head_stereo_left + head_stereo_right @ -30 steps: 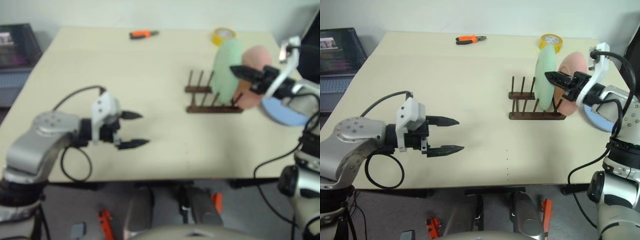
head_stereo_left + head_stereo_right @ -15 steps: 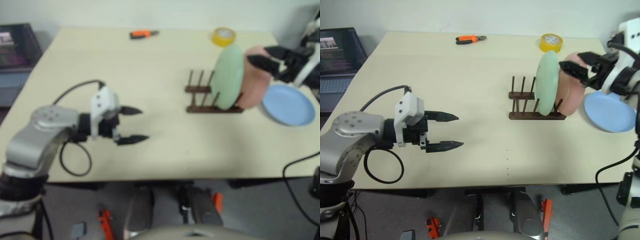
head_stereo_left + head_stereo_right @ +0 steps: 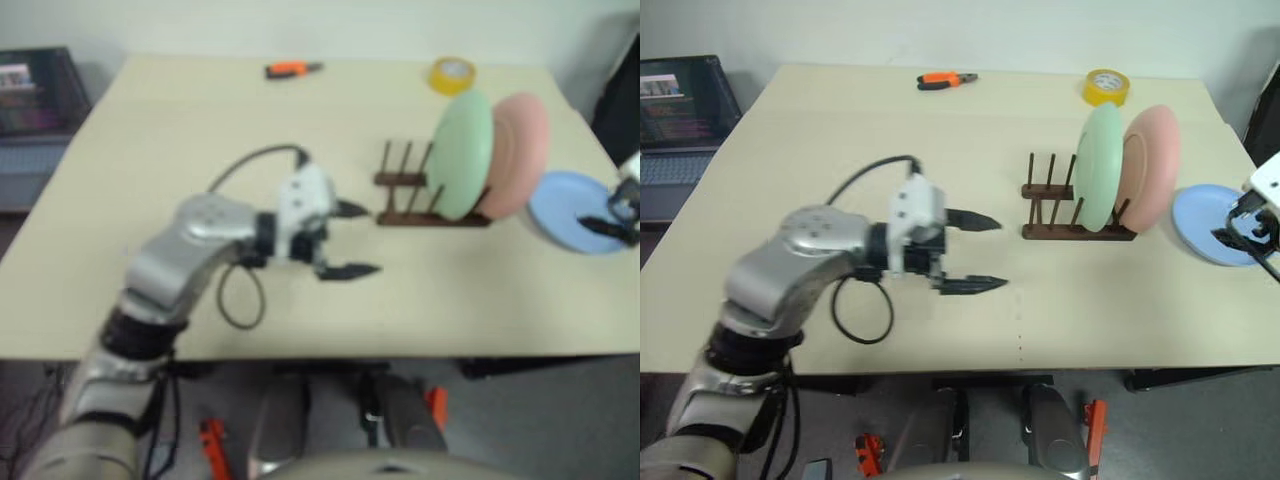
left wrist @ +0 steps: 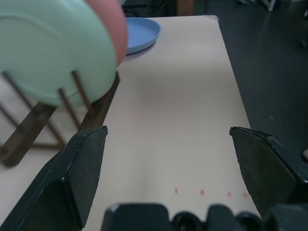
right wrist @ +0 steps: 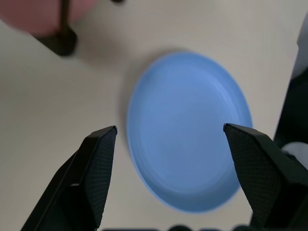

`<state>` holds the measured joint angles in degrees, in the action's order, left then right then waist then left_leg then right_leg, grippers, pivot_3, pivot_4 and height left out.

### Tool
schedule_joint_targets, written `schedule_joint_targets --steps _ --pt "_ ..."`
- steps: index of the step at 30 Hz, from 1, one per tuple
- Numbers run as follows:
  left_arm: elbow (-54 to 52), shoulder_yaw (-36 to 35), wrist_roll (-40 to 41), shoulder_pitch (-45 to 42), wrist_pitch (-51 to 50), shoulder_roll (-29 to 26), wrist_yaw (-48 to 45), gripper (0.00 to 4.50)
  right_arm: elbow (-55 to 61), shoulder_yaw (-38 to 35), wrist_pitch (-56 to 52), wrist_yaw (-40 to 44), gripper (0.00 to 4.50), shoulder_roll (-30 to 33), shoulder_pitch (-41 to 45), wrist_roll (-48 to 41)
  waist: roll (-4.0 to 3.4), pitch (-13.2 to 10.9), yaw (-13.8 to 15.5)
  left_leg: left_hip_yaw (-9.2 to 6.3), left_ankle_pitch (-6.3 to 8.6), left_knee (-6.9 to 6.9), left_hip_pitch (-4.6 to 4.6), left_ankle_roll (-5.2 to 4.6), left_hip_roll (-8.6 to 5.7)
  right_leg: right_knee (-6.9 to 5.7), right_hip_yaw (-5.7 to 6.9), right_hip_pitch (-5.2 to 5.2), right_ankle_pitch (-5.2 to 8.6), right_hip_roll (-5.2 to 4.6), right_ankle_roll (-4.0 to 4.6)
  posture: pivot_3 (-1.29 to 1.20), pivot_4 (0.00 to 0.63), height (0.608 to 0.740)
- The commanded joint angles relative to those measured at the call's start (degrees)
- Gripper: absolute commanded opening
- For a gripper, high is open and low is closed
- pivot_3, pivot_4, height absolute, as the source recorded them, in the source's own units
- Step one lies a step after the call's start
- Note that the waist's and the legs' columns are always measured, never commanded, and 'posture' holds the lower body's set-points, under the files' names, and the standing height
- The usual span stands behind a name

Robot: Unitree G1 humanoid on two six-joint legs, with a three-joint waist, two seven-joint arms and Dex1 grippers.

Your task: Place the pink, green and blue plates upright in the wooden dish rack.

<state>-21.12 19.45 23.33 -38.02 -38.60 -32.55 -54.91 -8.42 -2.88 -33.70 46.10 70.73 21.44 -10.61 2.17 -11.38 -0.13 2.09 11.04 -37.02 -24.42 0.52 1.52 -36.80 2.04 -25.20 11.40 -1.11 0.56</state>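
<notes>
The green plate (image 3: 1099, 165) and the pink plate (image 3: 1150, 162) stand upright side by side in the dark wooden dish rack (image 3: 1055, 228), pink at the right end. Right of the rack, the blue plate (image 3: 1202, 222) lies flat on the table. My right gripper (image 5: 169, 128) hovers open just above the blue plate, at the table's right edge (image 3: 1243, 228), holding nothing. My left gripper (image 3: 990, 254) is open and empty, pointing right, a short way left of the rack. In the left wrist view the rack (image 4: 98, 108) and green plate (image 4: 53, 53) lie ahead of its fingers.
A yellow tape roll (image 3: 1106, 86) and orange-handled pliers (image 3: 946, 79) lie near the far edge of the beige table (image 3: 840, 140). A laptop (image 3: 680, 110) sits off the table's left side. Bare tabletop lies between my left gripper and the front edge.
My right gripper let go of the green plate, now standing in the rack, and swung right and down over the blue plate, jaws wider. My left gripper moved right toward the rack.
</notes>
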Motion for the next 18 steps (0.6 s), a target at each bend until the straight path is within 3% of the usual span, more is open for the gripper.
schedule_joint_targets --steps 1,5,13,16,18 --pt "1.63 5.89 -6.27 -1.95 2.68 2.60 1.96 4.50 -4.24 1.49 3.17 -0.18 3.82 -2.94 2.86 2.75 0.00 0.00 -0.31 0.00 0.00 0.03 0.03 0.00 0.01 -0.03 -0.03 0.00 0.00 0.02 0.00 0.00 0.150 0.740" --pt "5.25 9.92 -12.48 -3.05 3.09 6.50 6.20 4.50 -11.70 3.66 5.85 0.49 3.82 -7.35 4.00 5.00 -0.01 0.00 -0.23 -0.08 -0.01 0.06 0.05 0.00 -0.01 -0.16 0.00 0.00 -0.08 0.18 -0.11 0.00 0.150 0.740" --pt "5.77 10.33 -15.39 -3.22 0.70 10.55 8.63 4.50 -24.47 4.85 11.97 -1.96 3.82 -13.81 7.84 9.06 -0.07 0.02 -0.26 -0.10 0.00 0.04 0.06 0.00 -0.01 -0.16 -0.05 0.02 -0.12 0.22 -0.17 0.00 0.150 0.740" --pt "5.42 9.91 -15.65 -3.20 0.26 10.81 8.43 4.50 -28.40 4.76 14.18 -2.56 3.25 -15.57 9.36 9.89 -0.07 0.02 -0.26 -0.09 -0.01 0.00 0.10 0.00 -0.01 -0.15 -0.05 0.09 -0.12 0.22 -0.17 0.00 0.150 0.740" --pt "5.35 9.72 -15.85 -3.33 0.26 10.66 8.15 4.50 -30.96 4.81 15.32 -3.21 2.59 -16.71 10.31 10.61 -0.07 0.02 -0.27 -0.09 -0.01 -0.02 0.12 0.00 -0.01 -0.16 -0.07 0.12 -0.12 0.22 -0.17 0.00 0.150 0.740"
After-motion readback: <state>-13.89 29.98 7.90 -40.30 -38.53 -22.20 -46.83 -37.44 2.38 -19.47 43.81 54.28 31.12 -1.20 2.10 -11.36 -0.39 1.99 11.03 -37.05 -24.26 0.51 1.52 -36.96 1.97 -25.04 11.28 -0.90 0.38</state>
